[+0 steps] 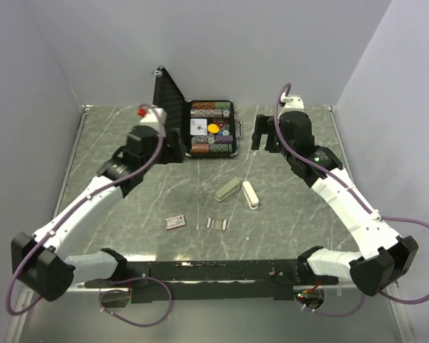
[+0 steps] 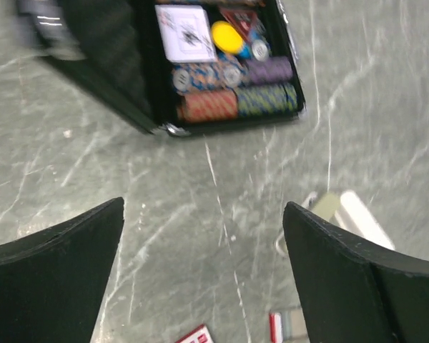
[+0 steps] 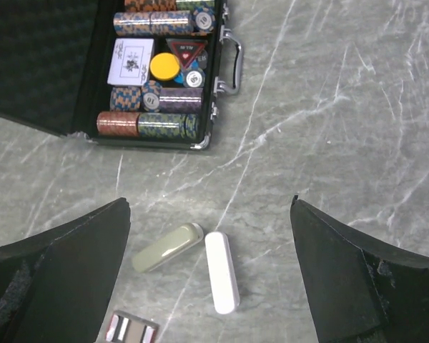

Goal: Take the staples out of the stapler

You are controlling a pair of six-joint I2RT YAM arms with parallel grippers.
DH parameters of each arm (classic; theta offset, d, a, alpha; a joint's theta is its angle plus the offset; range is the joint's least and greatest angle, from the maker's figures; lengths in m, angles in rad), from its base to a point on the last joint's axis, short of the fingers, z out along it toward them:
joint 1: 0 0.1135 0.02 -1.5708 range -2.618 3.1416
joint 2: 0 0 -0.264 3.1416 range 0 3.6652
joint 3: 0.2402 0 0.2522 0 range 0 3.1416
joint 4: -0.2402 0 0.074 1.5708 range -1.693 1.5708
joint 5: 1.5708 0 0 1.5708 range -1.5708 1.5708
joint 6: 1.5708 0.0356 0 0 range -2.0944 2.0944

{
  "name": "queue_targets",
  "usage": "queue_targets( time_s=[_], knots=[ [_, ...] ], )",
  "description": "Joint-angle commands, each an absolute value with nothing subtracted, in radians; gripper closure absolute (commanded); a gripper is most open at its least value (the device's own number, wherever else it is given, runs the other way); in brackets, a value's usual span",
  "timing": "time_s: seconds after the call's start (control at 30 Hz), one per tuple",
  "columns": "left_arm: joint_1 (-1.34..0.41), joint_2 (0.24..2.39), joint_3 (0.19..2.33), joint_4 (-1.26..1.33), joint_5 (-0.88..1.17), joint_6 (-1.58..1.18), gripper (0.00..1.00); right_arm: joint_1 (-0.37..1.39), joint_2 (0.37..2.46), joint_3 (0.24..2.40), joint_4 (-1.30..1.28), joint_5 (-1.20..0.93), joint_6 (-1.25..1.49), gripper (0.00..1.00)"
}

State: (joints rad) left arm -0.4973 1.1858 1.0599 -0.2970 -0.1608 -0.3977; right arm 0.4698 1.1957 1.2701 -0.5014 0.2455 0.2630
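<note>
Two staplers lie shut side by side mid-table: an olive one (image 1: pixel 227 189) and a white one (image 1: pixel 251 194). Short silvery staple strips (image 1: pixel 218 223) lie loose on the table in front of them, with a small reddish-pink staple box (image 1: pixel 175 221) to their left. My left gripper (image 1: pixel 174 148) is open and empty, raised behind the staplers; its view shows both staplers (image 2: pixel 327 206) and the strips (image 2: pixel 292 326). My right gripper (image 1: pixel 264 136) is open and empty, raised at the back right; its view shows the olive stapler (image 3: pixel 168 246), the white stapler (image 3: pixel 222 271) and the strips (image 3: pixel 132 330).
An open black case of poker chips (image 1: pixel 211 128) stands at the back centre, its lid (image 1: pixel 168 100) upright on the left, close to my left gripper. It also shows in the left wrist view (image 2: pixel 229 78) and the right wrist view (image 3: pixel 157 71). Walls enclose the table.
</note>
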Motion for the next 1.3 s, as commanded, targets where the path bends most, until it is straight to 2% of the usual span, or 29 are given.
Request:
queue_targets(
  time_s=[0.0, 0.1, 0.23, 0.7, 1.1, 1.27],
  knots=[
    [-0.636, 1.290, 1.159, -0.376, -0.312, -0.304, 0.03, 0.477, 1.204, 1.299, -0.557, 0.207, 0.226, 0.00],
    [-0.689, 1.339, 1.174, -0.377, -0.347, -0.299, 0.03, 0.477, 1.204, 1.263, -0.571, 0.238, 0.244, 0.00],
    [-0.719, 1.388, 1.180, -0.336, -0.247, -0.291, 0.03, 0.477, 1.181, 1.206, -0.574, 0.252, 0.256, 0.00],
    [-0.765, 1.638, 1.267, -0.272, -0.118, -0.216, 0.03, 0.442, 1.019, 1.031, -0.601, 0.267, 0.333, 0.00],
    [-0.799, 1.816, 1.361, -0.238, -0.009, -0.078, 0.03, 0.377, 0.948, 0.943, -0.587, 0.100, 0.364, 0.00],
    [-0.810, 1.868, 1.371, -0.206, 0.023, -0.066, 0.03, 0.376, 0.931, 0.931, -0.584, 0.095, 0.357, 0.00]
  ],
)
